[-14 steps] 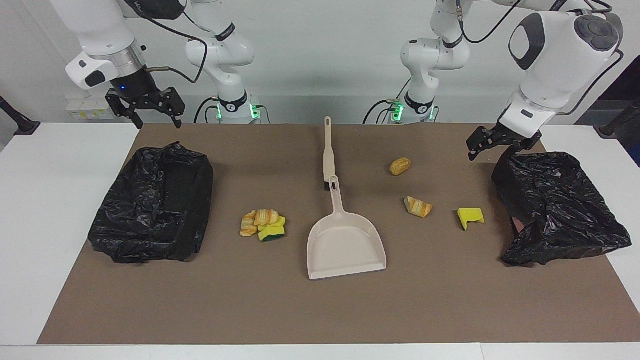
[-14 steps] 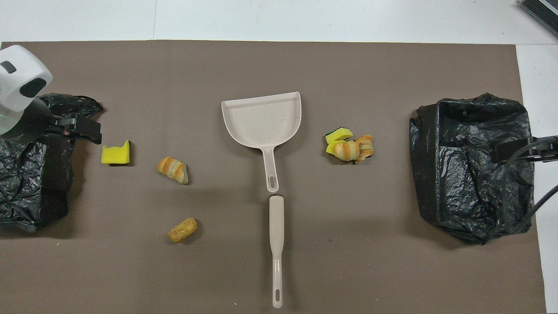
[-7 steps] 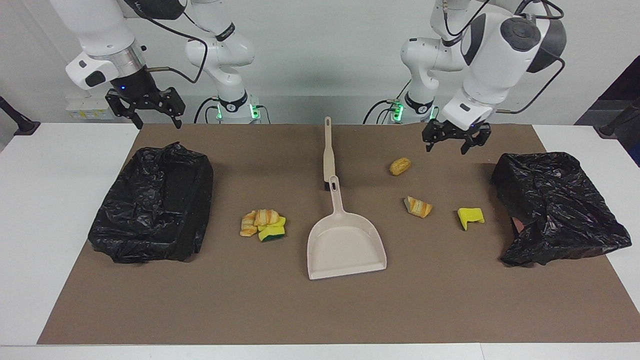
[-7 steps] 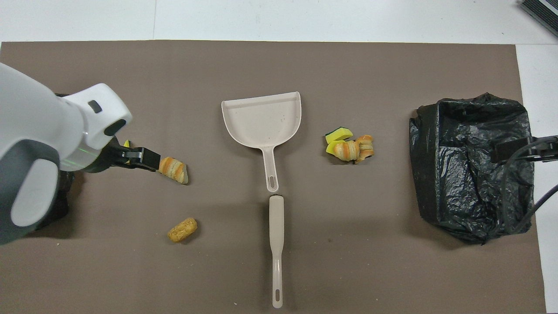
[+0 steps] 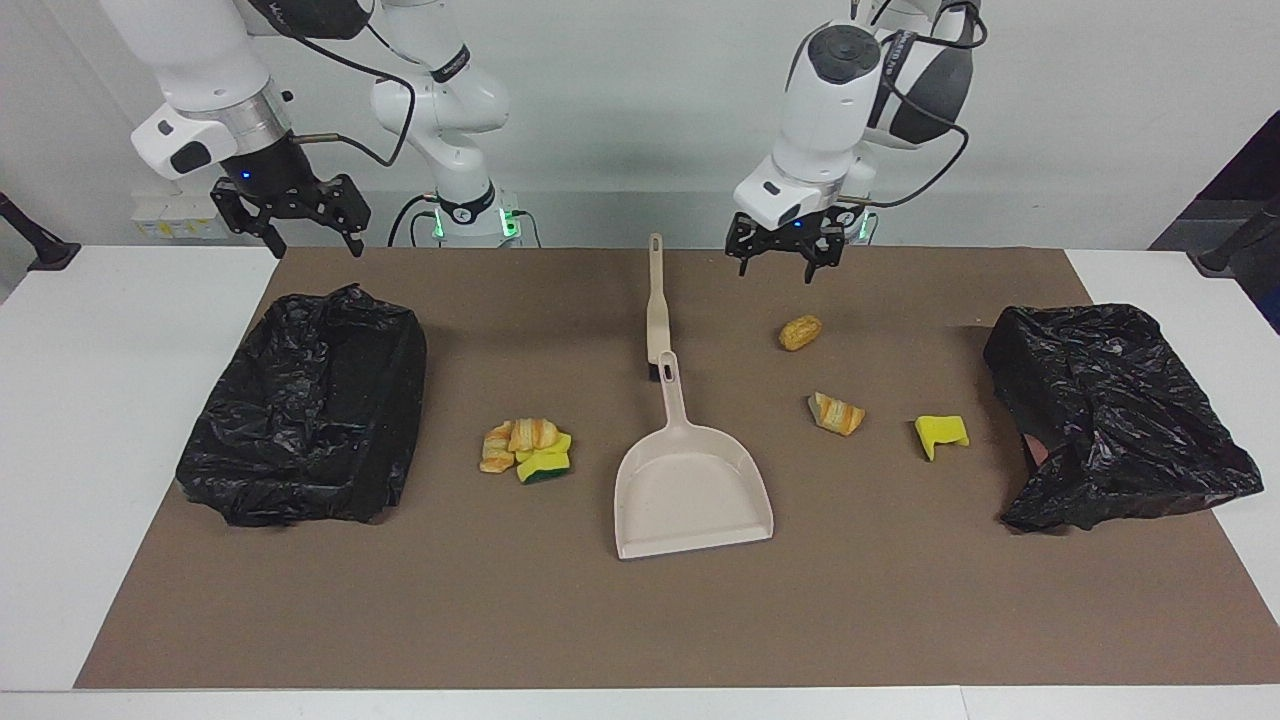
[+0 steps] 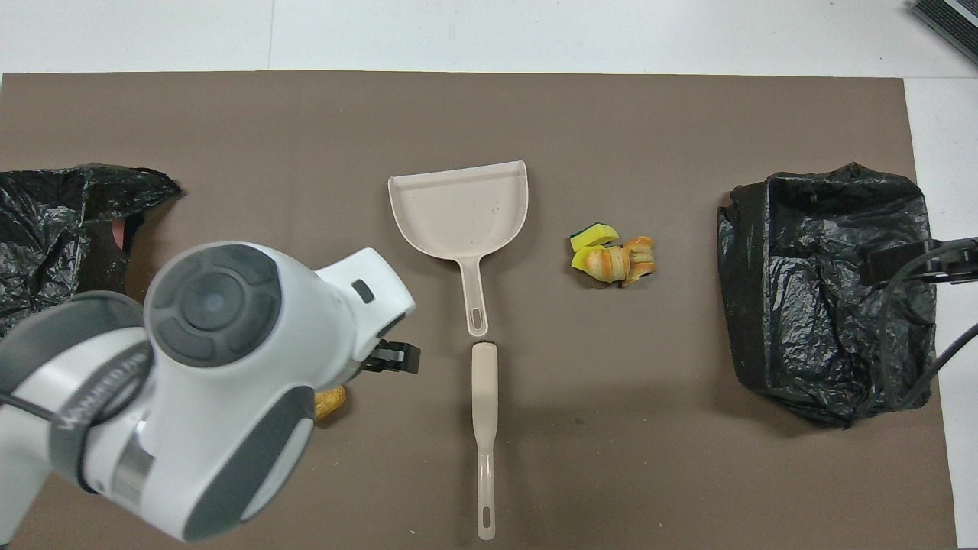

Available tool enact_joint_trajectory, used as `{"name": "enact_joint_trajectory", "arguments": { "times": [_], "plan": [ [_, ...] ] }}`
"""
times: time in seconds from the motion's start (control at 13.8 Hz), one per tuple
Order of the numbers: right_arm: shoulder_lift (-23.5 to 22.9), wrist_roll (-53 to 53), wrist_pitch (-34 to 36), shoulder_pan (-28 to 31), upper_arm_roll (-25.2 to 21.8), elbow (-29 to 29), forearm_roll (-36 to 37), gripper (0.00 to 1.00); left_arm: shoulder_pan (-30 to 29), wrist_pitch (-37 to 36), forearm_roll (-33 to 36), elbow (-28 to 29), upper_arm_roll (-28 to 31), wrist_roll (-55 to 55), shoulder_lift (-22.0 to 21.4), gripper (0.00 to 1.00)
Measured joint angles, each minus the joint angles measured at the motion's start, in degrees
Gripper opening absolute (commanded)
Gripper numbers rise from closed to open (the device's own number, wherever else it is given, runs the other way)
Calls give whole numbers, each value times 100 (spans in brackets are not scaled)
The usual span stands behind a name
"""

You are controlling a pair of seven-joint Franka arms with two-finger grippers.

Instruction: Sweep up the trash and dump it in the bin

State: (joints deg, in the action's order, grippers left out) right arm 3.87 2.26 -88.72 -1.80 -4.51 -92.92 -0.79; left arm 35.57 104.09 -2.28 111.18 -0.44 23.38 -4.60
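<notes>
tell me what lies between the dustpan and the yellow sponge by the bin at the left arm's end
One striped bread piece lies between the dustpan and the yellow sponge, as the facing view shows; the left arm hides that stretch in the overhead view.

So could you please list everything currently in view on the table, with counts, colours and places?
Brown mat: one, covering the table.
Beige plastic dustpan: one, mid-mat.
Beige brush handle: one, nearer the robots than the dustpan.
Black bag-lined bins: two, one at the right arm's end, one at the left arm's end.
Trash pile: golden-brown and yellow, beside the dustpan.
Loose trash: two golden-brown lumps, one yellow sponge.
Left gripper: open, raised near the brush handle.
Right gripper: open, waiting above its bin.
</notes>
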Motion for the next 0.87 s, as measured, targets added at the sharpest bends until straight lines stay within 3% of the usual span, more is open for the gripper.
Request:
{"name": "enact_joint_trajectory", "arguments": {
  "times": [0.58,0.87],
  "plan": [
    [0,0,0,-14,8,0,0,100,1798,1642,-1,1533,-11,1236,220,100],
    [0,0,0,-229,23,0,-11,100,2176,2432,-1,2144,-11,1409,244,100]
  ]
}}
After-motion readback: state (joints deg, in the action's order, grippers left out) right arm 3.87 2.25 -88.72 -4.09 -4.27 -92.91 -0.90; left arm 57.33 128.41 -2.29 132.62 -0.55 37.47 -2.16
